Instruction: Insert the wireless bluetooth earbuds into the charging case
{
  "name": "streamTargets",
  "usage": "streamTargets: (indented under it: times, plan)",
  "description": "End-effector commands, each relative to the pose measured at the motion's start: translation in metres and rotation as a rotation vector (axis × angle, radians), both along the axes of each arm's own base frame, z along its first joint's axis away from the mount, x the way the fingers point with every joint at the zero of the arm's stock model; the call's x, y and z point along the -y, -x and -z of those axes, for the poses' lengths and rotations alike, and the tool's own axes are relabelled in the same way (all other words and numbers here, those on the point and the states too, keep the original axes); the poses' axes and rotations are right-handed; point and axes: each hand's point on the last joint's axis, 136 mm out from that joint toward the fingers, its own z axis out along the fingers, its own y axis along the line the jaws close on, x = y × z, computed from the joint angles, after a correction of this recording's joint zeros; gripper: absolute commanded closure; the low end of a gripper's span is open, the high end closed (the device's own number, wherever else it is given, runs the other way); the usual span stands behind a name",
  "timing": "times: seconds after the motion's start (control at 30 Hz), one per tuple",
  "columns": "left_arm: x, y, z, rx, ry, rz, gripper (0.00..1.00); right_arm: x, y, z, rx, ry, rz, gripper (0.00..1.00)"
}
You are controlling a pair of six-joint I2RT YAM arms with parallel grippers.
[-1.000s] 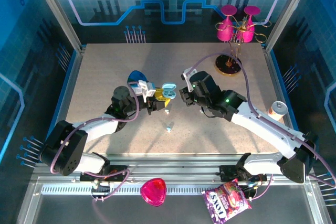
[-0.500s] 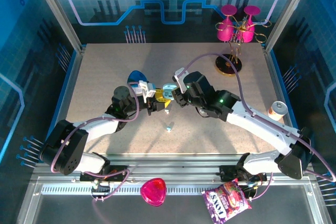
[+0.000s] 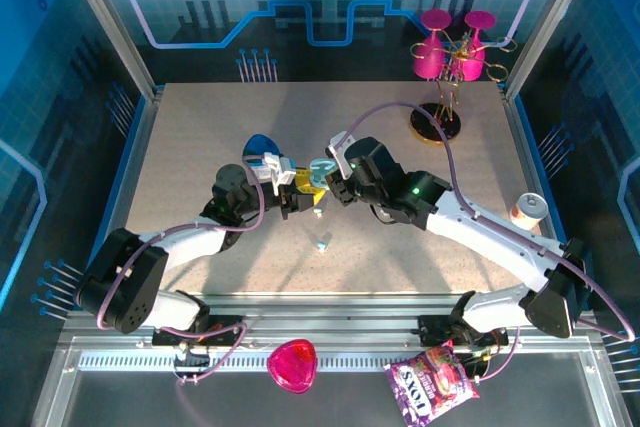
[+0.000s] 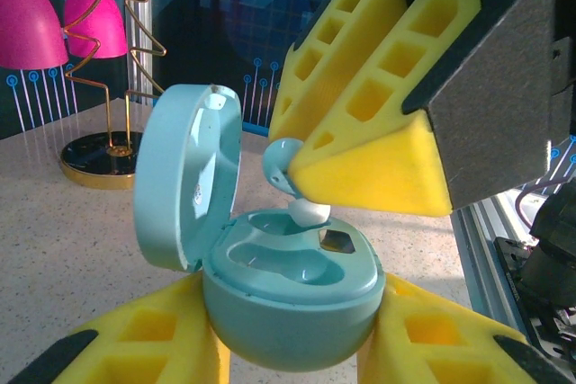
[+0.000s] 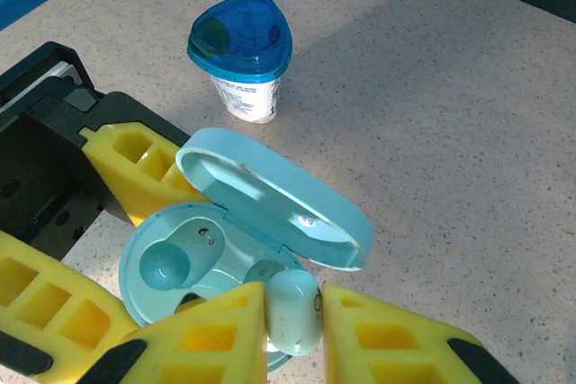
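speckled table (image 3: 200,127): blue-lidded cup (image 3: 262,144), earbud (image 3: 322,243)

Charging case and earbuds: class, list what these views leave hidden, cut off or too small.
- Right wrist view: lower end of the earbud, hidden between fingers of the right pincer.
- Top view: the charging case, partly under the right pincer.
- Top view: the loose earbud, too small to show how it lies.
- Left wrist view: the left pincer, cut by the bottom edge.

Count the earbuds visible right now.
3 earbuds: one in the right hand over the open case; two loose on the table. Others may be hidden.
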Motion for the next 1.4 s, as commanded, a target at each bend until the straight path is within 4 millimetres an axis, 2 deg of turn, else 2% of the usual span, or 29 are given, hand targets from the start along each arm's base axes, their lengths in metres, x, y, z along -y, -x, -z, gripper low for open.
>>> streamTargets:
  times: [0.0, 0.37, 0.47, 0.57, 0.67, 0.8, 0.97, 1.07, 1.17, 1.2, 1.37]
  plan:
    - [0.0, -0.001, -0.024, 0.067, 0.033, 0.008, 0.74, -0.005, 0.007, 0.007, -0.016, 0.016, -0.035, 0.81]
    - [0.0, 0.001, -0.028, 0.07, 0.04, 0.016, 0.74, -0.014, 0.009, 0.012, -0.037, 0.012, -0.077, 0.77]
    - [0.0, 0.001, -0.027, 0.069, 0.038, 0.014, 0.74, -0.014, 0.01, 0.009, -0.034, 0.006, -0.083, 0.72]
    - [-0.001, 0.001, -0.026, 0.07, 0.037, 0.012, 0.74, -0.008, 0.008, 0.002, -0.011, -0.008, -0.053, 0.65]
    - [-0.001, 0.002, -0.028, 0.071, 0.041, 0.015, 0.74, -0.001, 0.008, -0.011, 0.037, -0.038, -0.03, 0.51]
    - [-0.001, 0.002, -0.028, 0.078, 0.038, 0.011, 0.74, 0.002, 0.013, -0.031, 0.075, -0.131, -0.042, 0.41]
    - [-0.002, 0.002, -0.03, 0.09, 0.046, 0.001, 0.74, 0.015, 0.017, -0.046, 0.108, -0.257, -0.015, 0.37]
    - [-0.004, 0.004, -0.033, 0.106, 0.053, -0.002, 0.74, 0.028, 0.017, -0.048, 0.104, -0.356, 0.03, 0.36]
    - [-0.004, 0.006, -0.039, 0.128, 0.064, 0.0, 0.74, 0.049, 0.012, -0.037, 0.041, -0.46, 0.114, 0.36]
    - [-0.005, 0.007, -0.042, 0.133, 0.068, -0.001, 0.74, 0.057, 0.011, -0.02, 0.0, -0.479, 0.157, 0.36]
    - [-0.007, 0.013, -0.055, 0.163, 0.092, 0.005, 0.74, 0.085, 0.005, 0.035, -0.169, -0.542, 0.298, 0.37]
